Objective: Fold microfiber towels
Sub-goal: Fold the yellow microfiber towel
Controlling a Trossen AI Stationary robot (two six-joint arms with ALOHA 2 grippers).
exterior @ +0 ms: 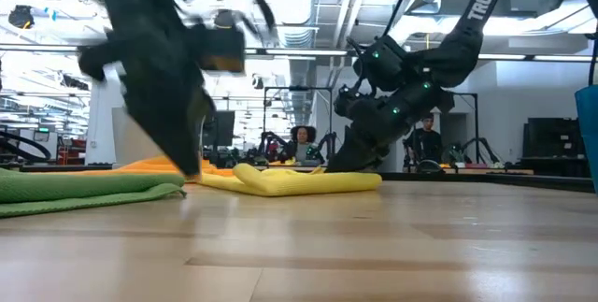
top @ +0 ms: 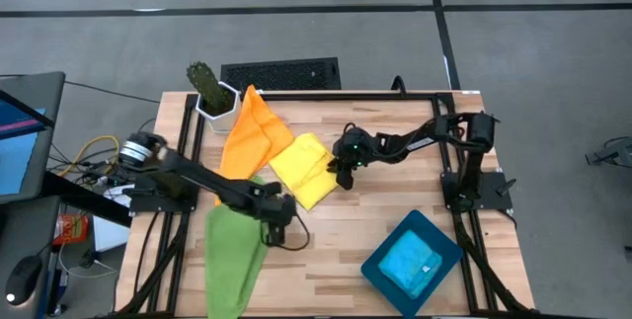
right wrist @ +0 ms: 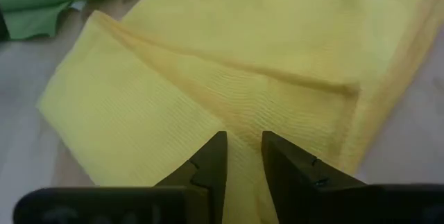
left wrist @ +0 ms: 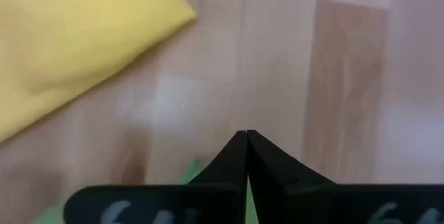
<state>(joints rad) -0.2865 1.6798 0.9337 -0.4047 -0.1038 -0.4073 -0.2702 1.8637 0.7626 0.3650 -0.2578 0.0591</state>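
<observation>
Yellow microfibre, finely ribbed and folded over into a soft-edged rectangle, lies near the middle of the worktop [top: 395, 250]; this yellow towel [top: 301, 169] shows a diagonal crease and a doubled hem in the right wrist view. The right gripper [right wrist: 243, 156] is down on its edge nearest the right side, its two dark fingers a little apart with the yellow cloth beneath them. The fabric is not gripped.

Touching the yellow towel toward the far left corner is the orange towel [top: 252, 131], a long smooth strip lying loosely. Below it, at the near left edge, the green towel [top: 233, 255] lies in a rumpled elongated shape that runs out of the picture's bottom, so its end is cut off. The left gripper [left wrist: 246, 141] is low over the wood between the green and yellow towels, fingers pressed together into a single point, with nothing between them; the arm covers part of the green cloth.

At the near right corner a stiff dark teal tray [top: 380, 265] holds the light blue towel [top: 413, 260], bunched into a fluffy square. A white pot with a cactus-like plant [top: 209, 90] stands at the far left corner.
</observation>
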